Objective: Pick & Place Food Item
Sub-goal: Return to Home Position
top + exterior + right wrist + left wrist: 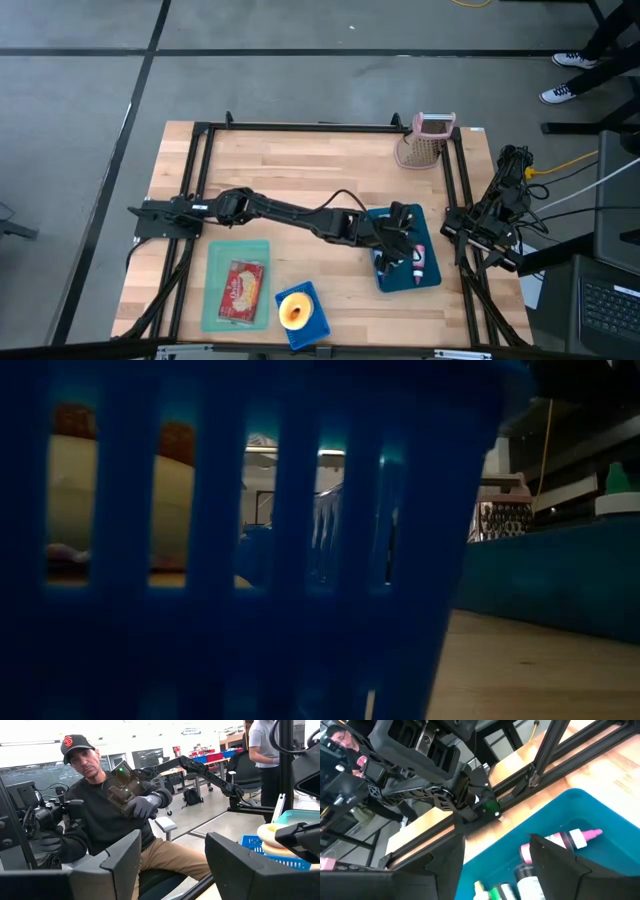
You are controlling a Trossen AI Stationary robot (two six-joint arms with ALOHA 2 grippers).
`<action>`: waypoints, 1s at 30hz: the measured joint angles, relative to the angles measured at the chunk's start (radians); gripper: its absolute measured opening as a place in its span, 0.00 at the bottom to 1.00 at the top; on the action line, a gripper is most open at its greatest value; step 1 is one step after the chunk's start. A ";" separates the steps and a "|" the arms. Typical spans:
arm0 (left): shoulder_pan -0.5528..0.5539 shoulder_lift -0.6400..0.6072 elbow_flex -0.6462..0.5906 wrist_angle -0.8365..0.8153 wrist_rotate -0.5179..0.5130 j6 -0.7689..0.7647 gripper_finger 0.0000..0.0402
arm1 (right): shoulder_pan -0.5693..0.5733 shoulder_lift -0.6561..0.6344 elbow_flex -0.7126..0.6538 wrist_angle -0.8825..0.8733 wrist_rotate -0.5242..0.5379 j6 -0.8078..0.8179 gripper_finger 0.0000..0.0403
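Note:
My left gripper (403, 252) (497, 845) stands open just above the blue tray (432, 278) at the table's right. Small bottles lie in that tray, among them a pink-capped one (572, 839) and a green one (495, 893), and nothing is between the fingers. A red food packet (243, 287) lies flat in a teal tray (212, 300) at the near left. A yellow donut (294, 311) sits in a blue basket (318, 322) at the near edge. My right gripper (172, 855) waits open at the table's right edge (492, 250).
A metal grater (425, 140) stands at the far right corner. A black frame rail (300, 127) runs round the table. The blue basket (250, 540) fills the low view. A seated person (107, 815) shows beyond the table in the right wrist view.

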 joint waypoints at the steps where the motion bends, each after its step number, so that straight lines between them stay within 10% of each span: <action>1: 0.000 0.000 0.000 0.000 0.000 0.000 0.54 | 0.000 0.000 0.000 0.000 0.000 0.000 0.54; 16: -0.024 0.000 0.000 0.045 0.004 -0.116 0.53 | 0.000 0.000 0.000 0.000 -0.023 0.000 0.54; 24: -0.039 -0.009 0.000 0.291 0.248 -0.342 0.53 | 0.000 0.000 0.000 0.003 -0.023 0.016 0.54; 30: -0.059 -0.142 -0.001 0.138 0.268 -0.316 0.53 | 0.015 0.028 0.000 0.104 -0.142 -0.097 0.54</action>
